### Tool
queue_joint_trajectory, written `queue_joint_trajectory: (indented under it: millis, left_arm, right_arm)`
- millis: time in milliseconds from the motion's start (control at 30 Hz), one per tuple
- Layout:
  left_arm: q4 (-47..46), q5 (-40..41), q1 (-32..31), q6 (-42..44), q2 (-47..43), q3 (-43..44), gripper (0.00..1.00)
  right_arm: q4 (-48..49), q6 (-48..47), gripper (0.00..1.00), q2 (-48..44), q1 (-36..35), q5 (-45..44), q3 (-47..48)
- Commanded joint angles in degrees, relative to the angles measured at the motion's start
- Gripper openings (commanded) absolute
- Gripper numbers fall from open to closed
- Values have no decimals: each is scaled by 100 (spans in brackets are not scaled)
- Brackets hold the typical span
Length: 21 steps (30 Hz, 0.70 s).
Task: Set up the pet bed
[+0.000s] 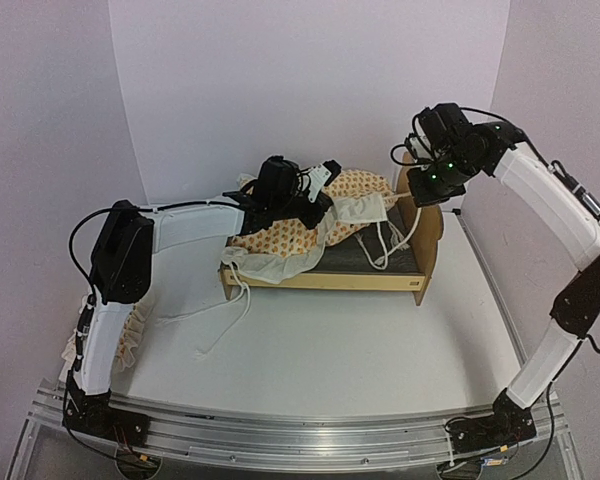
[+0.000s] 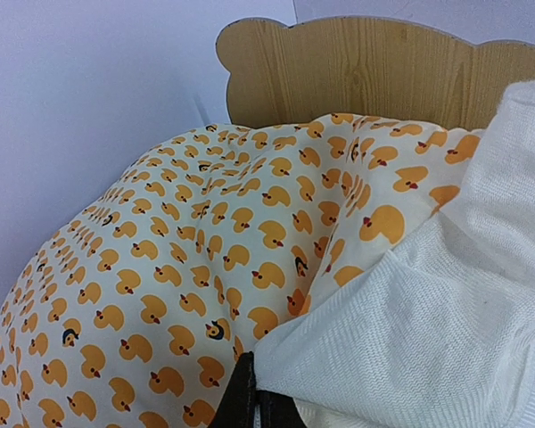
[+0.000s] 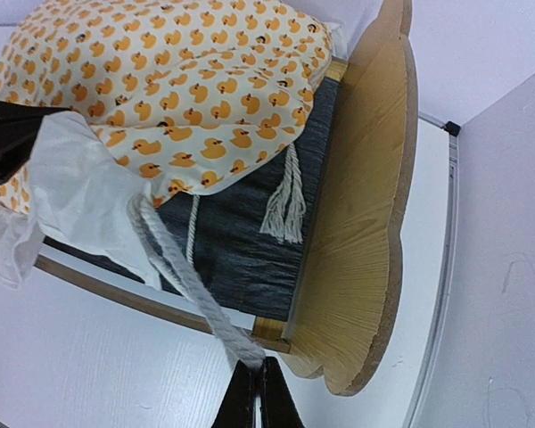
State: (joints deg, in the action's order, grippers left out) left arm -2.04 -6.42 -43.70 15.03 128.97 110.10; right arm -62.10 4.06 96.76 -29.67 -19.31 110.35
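The pet bed stands mid-table, its scalloped headboard on the right and its dark grey base partly bare. A duck-patterned cushion lies bunched over the bed's left and back part. My left gripper is above it, shut on the cushion's white edge fabric. My right gripper hovers by the headboard, shut on a white tie cord that runs up to the cushion.
More tie cords trail off the bed's left end onto the white table. A small patterned pillow lies at the left edge behind my left arm. A tassel rests on the base. Walls close in behind and on the right.
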Motion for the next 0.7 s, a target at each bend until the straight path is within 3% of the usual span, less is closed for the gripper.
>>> queue_joint_trajectory:
  millis: [0, 267, 467, 600, 667]
  left_arm:
    - [-177, -46, 26, 72, -421, -61, 0]
    - [-164, -26, 34, 177, -502, -172, 0]
    - [-190, -21, 29, 177, -539, -212, 0]
    - [-186, -26, 36, 197, -549, -247, 0]
    - [-182, -35, 31, 203, -547, -248, 0]
  right_arm:
    - [-138, -62, 0, 257, -38, -648, -50]
    - [137, -180, 0, 648, -37, -1846, 676]
    - [197, -65, 0, 474, -45, -1012, 294]
    - [202, -62, 0, 174, -108, -1524, 136]
    - [289, -248, 0, 56, -106, -1321, 96]
